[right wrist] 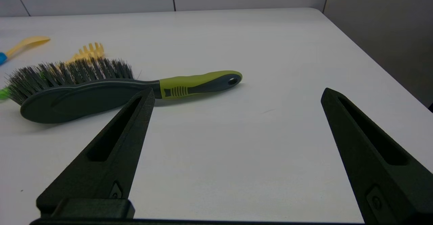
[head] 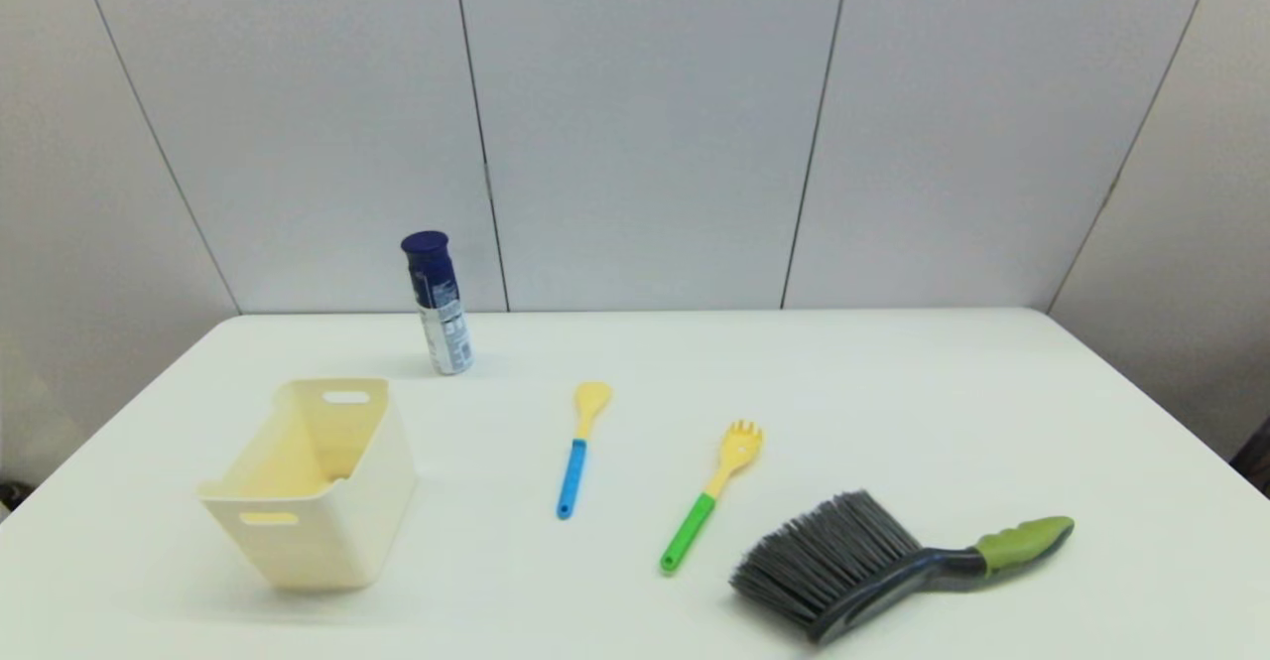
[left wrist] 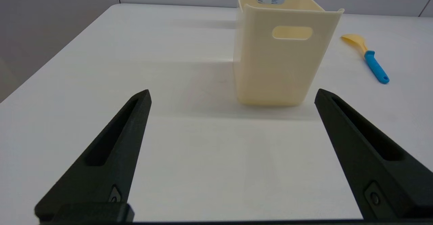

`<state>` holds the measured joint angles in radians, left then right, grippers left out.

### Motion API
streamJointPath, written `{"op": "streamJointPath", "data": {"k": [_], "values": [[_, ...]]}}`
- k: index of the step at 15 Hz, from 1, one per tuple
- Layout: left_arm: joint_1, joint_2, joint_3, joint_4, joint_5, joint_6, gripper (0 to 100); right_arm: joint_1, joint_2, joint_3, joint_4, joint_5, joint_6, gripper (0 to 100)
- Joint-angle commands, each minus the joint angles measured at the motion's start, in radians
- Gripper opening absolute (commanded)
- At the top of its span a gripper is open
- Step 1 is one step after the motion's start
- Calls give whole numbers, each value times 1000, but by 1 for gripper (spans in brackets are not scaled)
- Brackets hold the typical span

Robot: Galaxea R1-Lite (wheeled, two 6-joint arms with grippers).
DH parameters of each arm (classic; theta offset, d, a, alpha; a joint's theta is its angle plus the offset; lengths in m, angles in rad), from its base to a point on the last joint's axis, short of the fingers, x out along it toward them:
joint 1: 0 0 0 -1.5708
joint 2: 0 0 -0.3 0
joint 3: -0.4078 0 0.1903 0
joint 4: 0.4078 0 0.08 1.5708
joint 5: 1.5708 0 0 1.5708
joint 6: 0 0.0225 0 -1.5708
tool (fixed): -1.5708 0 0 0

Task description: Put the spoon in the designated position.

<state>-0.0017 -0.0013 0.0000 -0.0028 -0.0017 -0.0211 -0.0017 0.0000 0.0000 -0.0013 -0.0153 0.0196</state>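
Surface (head: 893, 392): white, bounded at the far edge by a panelled wall; the near right corner is cut off in the head view. Wide bare room is seen along the right side and across the far right quarter; a bare strip also lies between the near edge and the items.

Spoon (head: 575, 452): one, lying flat near the middle of the surface, pale yellow head toward the wall, blue handle toward the robot. It is well apart from the bin on its left and near the fork on its right, touching neither.

Fork (head: 709, 496): one, yellow prongs and green handle, lying flat and slanted; in the right wrist view most of it is hidden behind the brush bristles.

Hand brush (head: 873, 561): one, dark bristles, grey body, green grip, lying near the front right.

Bin (head: 317, 486): one, cream plastic with slot handles, upright at the front left; its inside floor is only partly seen.

Spray can (head: 439, 305): one, blue cap, upright near the wall; its label print is too small to be read, possibly a cleaner.

Left gripper (left wrist: 231, 94): low before the bin, fingers spread wide, nothing between them.

Right gripper (right wrist: 236, 93): low beside the brush, fingers spread wide, nothing held. Neither arm is seen in the head view.
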Motion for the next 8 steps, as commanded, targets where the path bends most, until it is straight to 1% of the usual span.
{"op": "streamJointPath", "data": {"k": [1, 8], "values": [[0, 1, 2, 0, 0, 0, 100, 0, 0, 0, 0, 0, 0, 100], [0, 1, 2, 0, 0, 0, 100, 0, 0, 0, 0, 0, 0, 100]]}}
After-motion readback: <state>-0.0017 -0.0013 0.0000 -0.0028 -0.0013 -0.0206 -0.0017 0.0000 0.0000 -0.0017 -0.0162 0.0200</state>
